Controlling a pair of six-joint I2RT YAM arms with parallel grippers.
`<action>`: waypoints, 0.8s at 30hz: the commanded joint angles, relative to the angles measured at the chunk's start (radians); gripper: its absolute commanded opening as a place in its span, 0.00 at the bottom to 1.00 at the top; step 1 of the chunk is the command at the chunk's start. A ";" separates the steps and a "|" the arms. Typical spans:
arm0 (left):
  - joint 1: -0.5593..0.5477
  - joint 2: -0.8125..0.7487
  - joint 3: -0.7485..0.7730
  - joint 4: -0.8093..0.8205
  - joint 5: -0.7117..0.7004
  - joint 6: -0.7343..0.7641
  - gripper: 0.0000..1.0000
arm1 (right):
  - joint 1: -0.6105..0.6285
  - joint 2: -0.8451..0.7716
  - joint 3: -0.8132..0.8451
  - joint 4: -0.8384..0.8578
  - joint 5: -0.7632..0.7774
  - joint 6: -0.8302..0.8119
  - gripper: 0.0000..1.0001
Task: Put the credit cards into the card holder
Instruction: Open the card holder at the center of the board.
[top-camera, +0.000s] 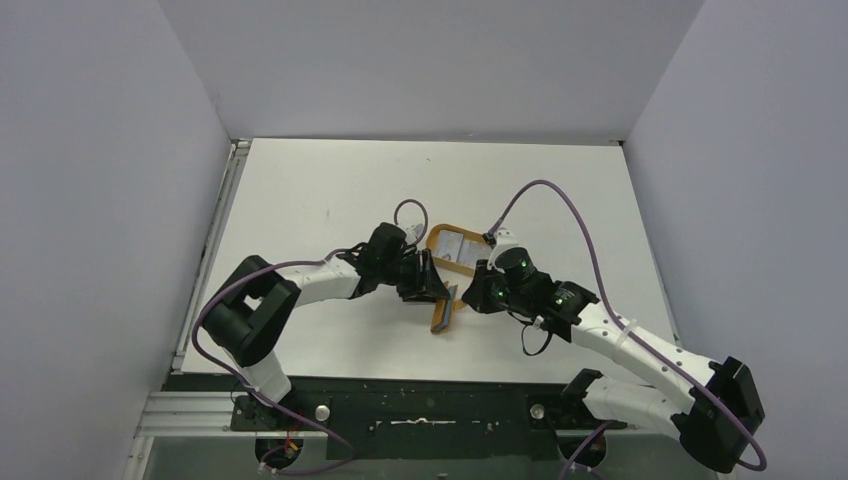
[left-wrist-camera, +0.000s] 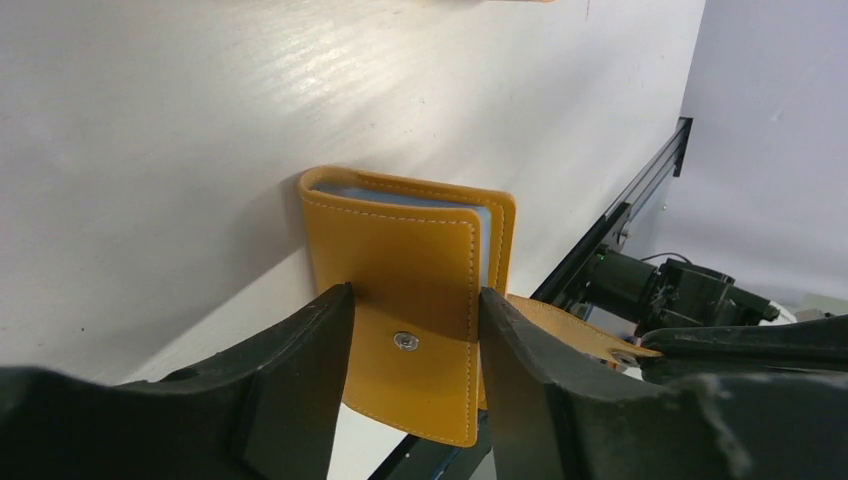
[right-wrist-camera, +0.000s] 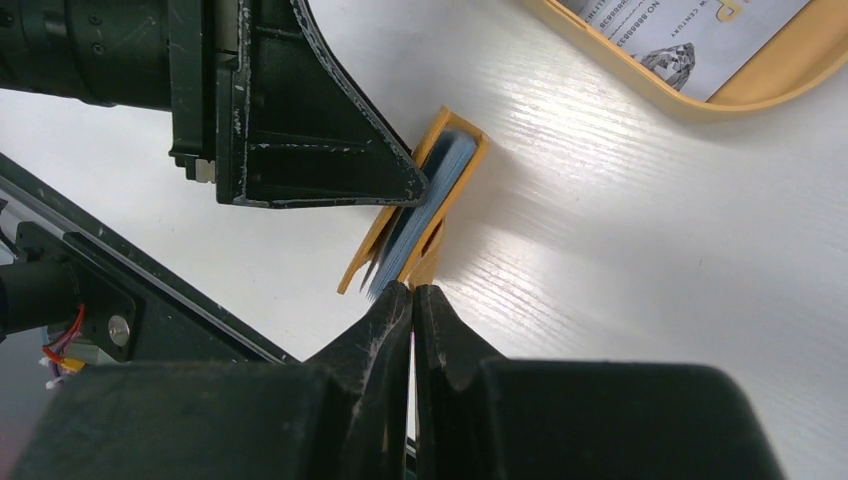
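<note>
The card holder (left-wrist-camera: 400, 270) is steadied for opening; tab (left-wrist-camera: 560, 320) pinched by shut right fingers (right-wrist-camera: 385, 330); half-closed left fingers (left-wrist-camera: 300, 350), grip uncertain, must be tightened.

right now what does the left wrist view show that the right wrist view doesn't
Only left wrist: the card holder front-on, with its snap. Only right wrist: the tray with a credit card in it, and the holder edge-on. Both: the holder upright on the table, the left gripper at it, its tab in the shut right gripper.
</note>
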 joint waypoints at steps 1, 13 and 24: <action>-0.003 0.008 0.040 -0.010 -0.002 0.036 0.37 | -0.009 -0.047 0.012 0.030 0.011 0.004 0.00; -0.004 -0.008 0.008 -0.065 -0.060 0.068 0.00 | -0.021 -0.075 -0.072 0.007 0.067 0.041 0.00; -0.003 -0.026 -0.010 -0.015 -0.052 0.044 0.35 | -0.027 -0.120 -0.103 -0.090 0.179 0.052 0.00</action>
